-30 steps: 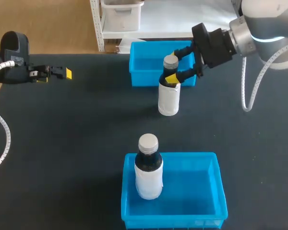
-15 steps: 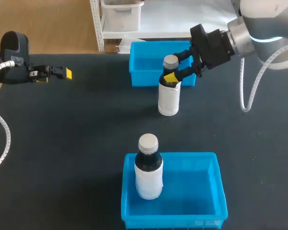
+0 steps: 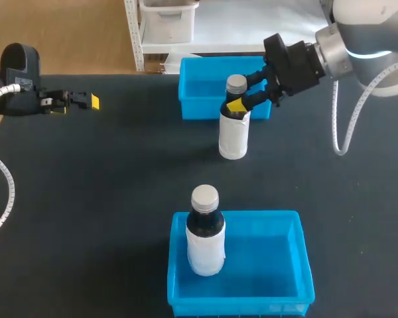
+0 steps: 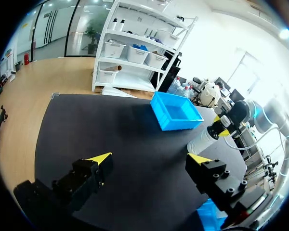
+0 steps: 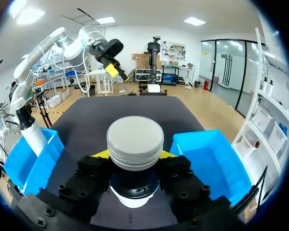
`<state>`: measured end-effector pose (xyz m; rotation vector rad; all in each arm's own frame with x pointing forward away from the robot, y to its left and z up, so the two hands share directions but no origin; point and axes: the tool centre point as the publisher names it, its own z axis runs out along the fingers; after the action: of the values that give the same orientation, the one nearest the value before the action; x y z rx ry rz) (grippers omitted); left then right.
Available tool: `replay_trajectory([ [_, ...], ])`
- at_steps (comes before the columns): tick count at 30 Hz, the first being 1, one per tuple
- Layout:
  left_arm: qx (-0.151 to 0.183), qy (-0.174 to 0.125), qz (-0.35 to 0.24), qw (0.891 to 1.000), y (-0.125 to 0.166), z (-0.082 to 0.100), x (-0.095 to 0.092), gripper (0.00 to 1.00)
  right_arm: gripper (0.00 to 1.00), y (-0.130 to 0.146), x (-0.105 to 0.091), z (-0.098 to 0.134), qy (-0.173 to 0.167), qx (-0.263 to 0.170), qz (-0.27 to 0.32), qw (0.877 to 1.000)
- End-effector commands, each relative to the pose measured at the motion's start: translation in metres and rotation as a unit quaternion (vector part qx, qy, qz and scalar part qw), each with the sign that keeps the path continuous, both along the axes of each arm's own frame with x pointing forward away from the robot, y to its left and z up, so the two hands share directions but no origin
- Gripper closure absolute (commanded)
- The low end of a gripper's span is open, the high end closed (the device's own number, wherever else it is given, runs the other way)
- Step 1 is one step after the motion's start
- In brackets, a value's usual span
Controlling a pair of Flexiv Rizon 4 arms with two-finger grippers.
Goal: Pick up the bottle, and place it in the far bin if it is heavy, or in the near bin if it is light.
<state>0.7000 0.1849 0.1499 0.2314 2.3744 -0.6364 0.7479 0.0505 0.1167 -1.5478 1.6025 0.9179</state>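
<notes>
Closing tighter since 1 second ago, the right gripper (image 3: 239,91) is pinching from 2 sides the neck of the bottle (image 3: 233,136) standing beside the far bin (image 3: 199,109), seemingly finishing the grasp and needing a weighing lift next.

R tool (image 3: 237,93) round bottle (image 3: 233,136) neck nr far bin (image 3: 194,109); 2nd bottle (image 3: 205,240) in near bin (image 3: 304,265).

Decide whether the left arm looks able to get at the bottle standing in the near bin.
Probably yes: the left end effector is open over the table, nothing stands between it and the bottle, and the cap rises above the bin.
</notes>
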Motion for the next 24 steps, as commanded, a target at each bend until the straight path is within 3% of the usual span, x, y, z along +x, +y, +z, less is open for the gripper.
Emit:
replay_trajectory([
  [1, 0.000, 0.000, 0.000, 1.000, 0.000, 0.000, 0.000, 0.00, 1.00, -0.003, -0.005, 0.007, -0.006, 0.004, -0.002, 1.000],
  [9, 0.000, 0.000, 0.000, 1.000, 0.000, 0.000, 0.000, 0.00, 1.00, -0.004, -0.007, 0.028, -0.015, 0.001, -0.002, 1.000],
  [24, 0.000, 0.000, 0.000, 1.000, 0.000, 0.000, 0.000, 0.00, 1.00, -0.006, -0.013, 0.098, -0.042, -0.003, 0.002, 0.999],
])
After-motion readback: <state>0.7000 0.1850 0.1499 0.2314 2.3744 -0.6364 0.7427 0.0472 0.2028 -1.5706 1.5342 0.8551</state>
